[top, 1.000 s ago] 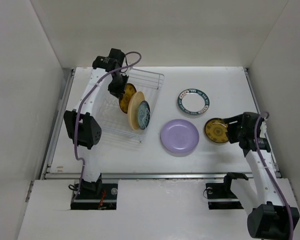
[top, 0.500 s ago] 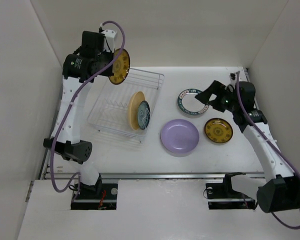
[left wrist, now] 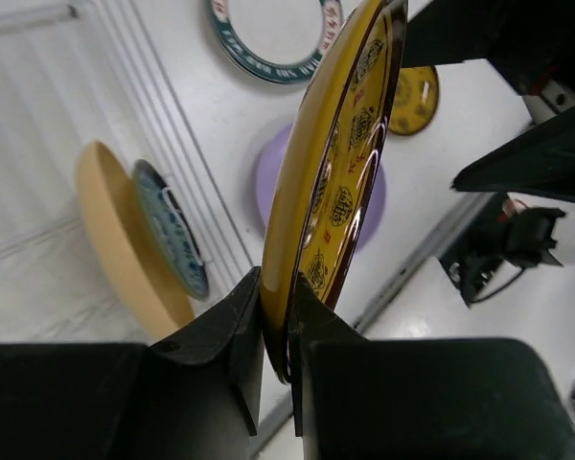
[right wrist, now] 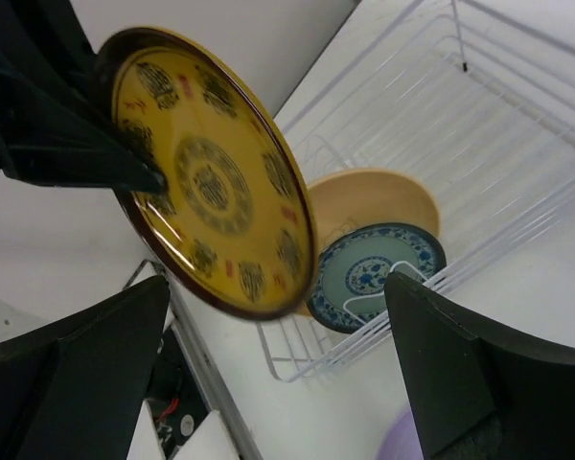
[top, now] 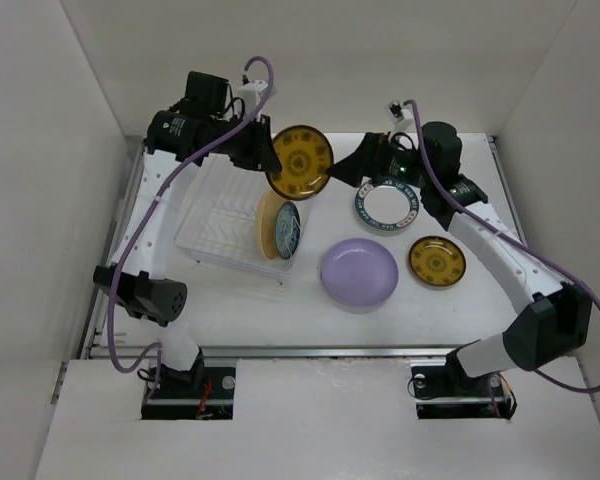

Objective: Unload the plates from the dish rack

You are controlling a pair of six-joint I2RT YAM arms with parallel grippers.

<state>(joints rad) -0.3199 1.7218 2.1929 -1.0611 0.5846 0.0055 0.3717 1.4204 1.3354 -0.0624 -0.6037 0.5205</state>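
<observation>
My left gripper point(top: 267, 163) is shut on the rim of a brown-gold plate point(top: 299, 161), held on edge in the air beside the dish rack point(top: 212, 222). In the left wrist view both fingers point(left wrist: 232, 321) pinch that plate point(left wrist: 340, 172). My right gripper point(top: 348, 172) is open just right of it, with the plate's rim between its fingers. The plate point(right wrist: 211, 172) fills the right wrist view ahead of that gripper point(right wrist: 278, 374). A plain yellow plate point(top: 269, 226) and a teal patterned plate point(top: 289, 230) stand upright in the rack.
On the table lie a lavender plate point(top: 359, 273), a white plate with a dark teal rim point(top: 387, 205) and a second brown-gold plate point(top: 437, 261). White walls close in the table on three sides.
The left arm lifted the brown-gold plate out of the rack and swung it right. The right gripper left the plate it set down, opened wide and moved up toward the held plate.
</observation>
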